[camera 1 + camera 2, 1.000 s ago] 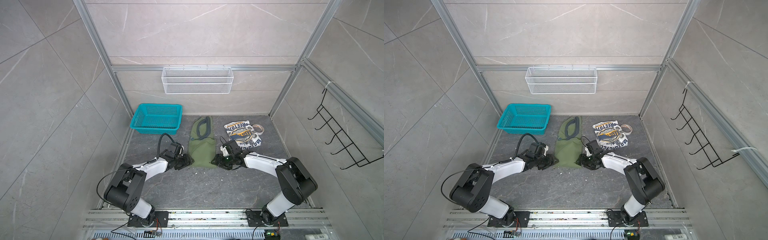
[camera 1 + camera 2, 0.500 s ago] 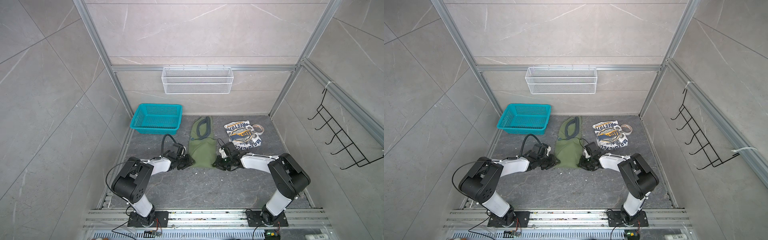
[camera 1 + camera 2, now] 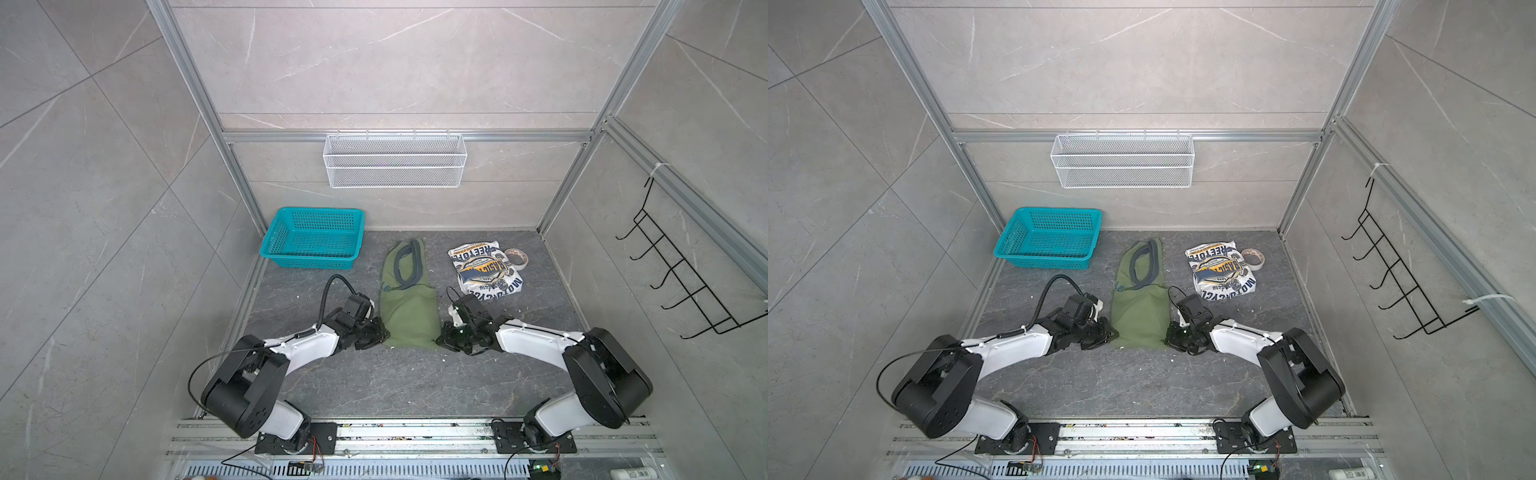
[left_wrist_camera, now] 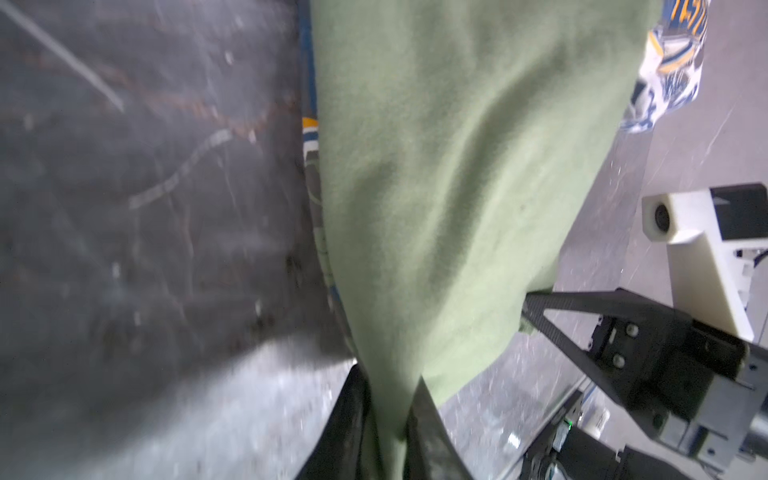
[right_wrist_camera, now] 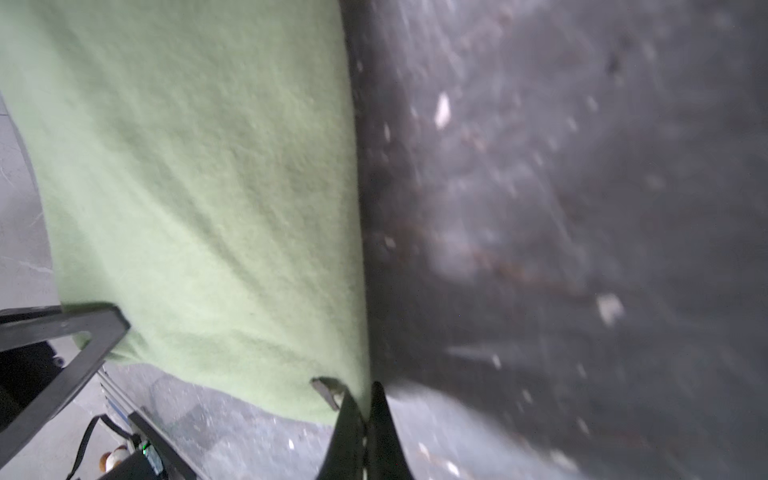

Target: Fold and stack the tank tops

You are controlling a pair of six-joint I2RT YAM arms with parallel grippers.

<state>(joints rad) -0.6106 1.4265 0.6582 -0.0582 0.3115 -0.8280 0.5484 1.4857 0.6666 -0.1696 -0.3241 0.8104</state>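
In a top view I see the olive green tank top [image 3: 409,307] lying as a narrow strip in the middle of the dark table [image 3: 395,382], straps toward the back wall. My left hand [image 3: 379,332] is at its near left corner and my right hand [image 3: 441,337] at its near right corner. The white tank top [image 3: 484,270] lies bunched to its right, graphic up, with a roll of tape [image 3: 517,258] just beside it, and the teal basket [image 3: 311,237] stands at the back left.

Flat, lengthwise-folded olive tank top [image 3: 409,316]: hem corners pinched in left fingers [image 4: 347,424] & right fingers [image 5: 384,419]. Rumpled white tank top [image 3: 484,270] beyond right fingers, apart.
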